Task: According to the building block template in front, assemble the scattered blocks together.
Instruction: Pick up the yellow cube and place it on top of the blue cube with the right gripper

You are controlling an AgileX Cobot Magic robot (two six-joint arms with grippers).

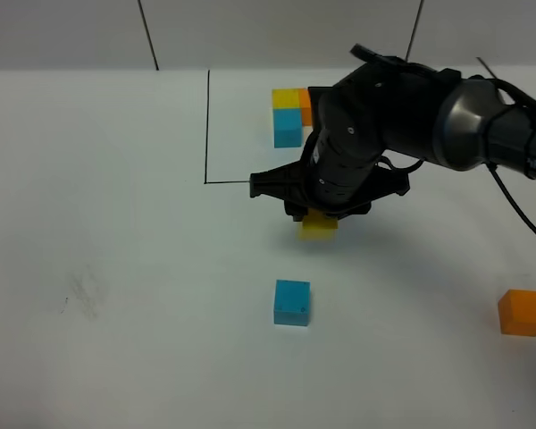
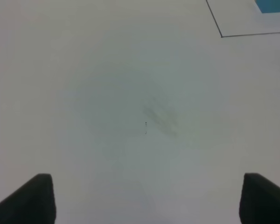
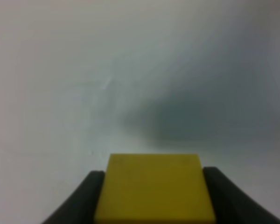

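Note:
The building block template (image 1: 288, 114) lies at the back inside a thin black drawn rectangle; its yellow and cyan cubes show, and the orange one is mostly hidden by the right arm. My right gripper (image 1: 319, 222) is shut on the yellow block (image 1: 319, 225) and holds it above the table, behind the cyan block (image 1: 291, 302). In the right wrist view the yellow block (image 3: 154, 189) sits between the two dark fingers (image 3: 88, 198). The orange block (image 1: 523, 313) lies at the right edge. My left gripper (image 2: 144, 200) is open and empty over bare table.
A faint grey smudge (image 1: 85, 293) marks the white table at the left; it also shows in the left wrist view (image 2: 161, 119). A corner of the drawn rectangle (image 2: 221, 35) and a bit of the template's cyan cube (image 2: 272, 5) show in the left wrist view.

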